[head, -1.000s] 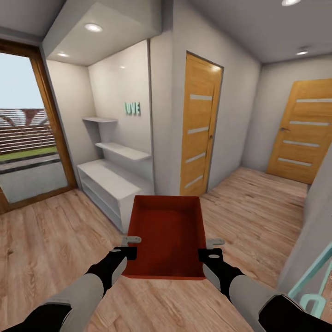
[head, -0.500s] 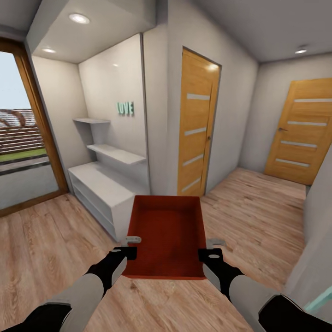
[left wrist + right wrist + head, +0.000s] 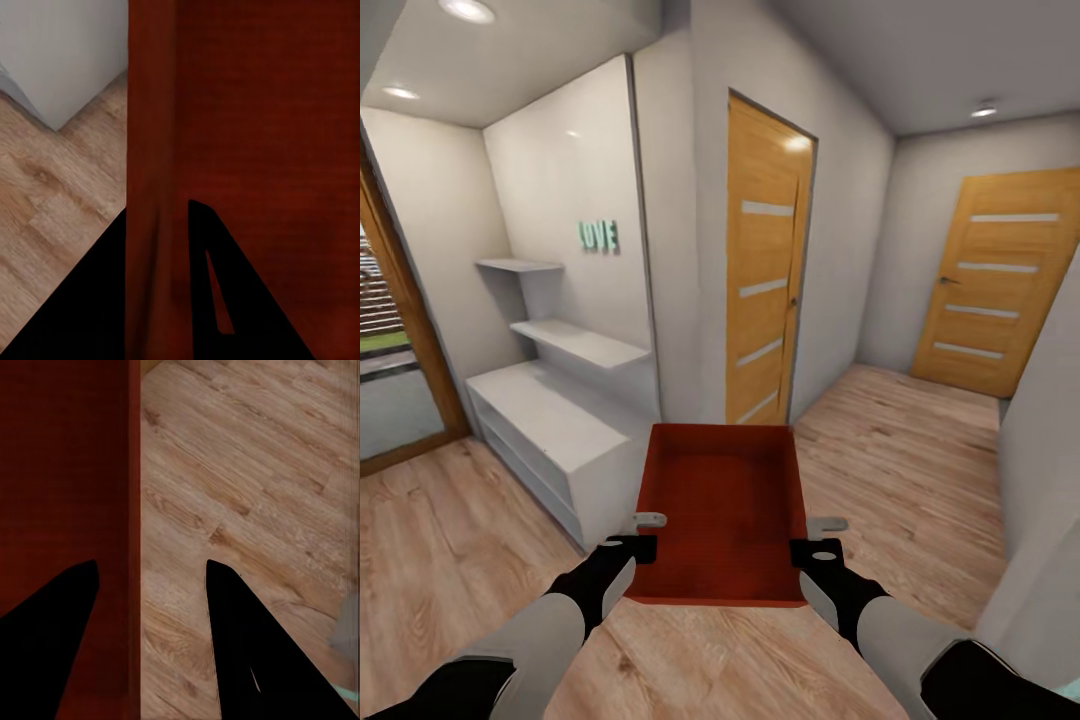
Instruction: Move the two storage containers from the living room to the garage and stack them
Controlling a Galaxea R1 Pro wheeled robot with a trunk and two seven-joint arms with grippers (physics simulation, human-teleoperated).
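Carrying an orange-red storage container out in front of me, I have my left gripper clamped over its left wall and my right gripper clamped over its right wall, a finger on each side of the thin rim. Below it runs the light wood plank floor. Just beyond stands a white shelf unit, then two wooden doors farther off.

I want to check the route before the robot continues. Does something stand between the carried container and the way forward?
No. The white shelf unit stands low just ahead and left of the storage container, held by the left gripper and right gripper. Ahead, the near wooden door looks closed. The wood floor to the right looks open.
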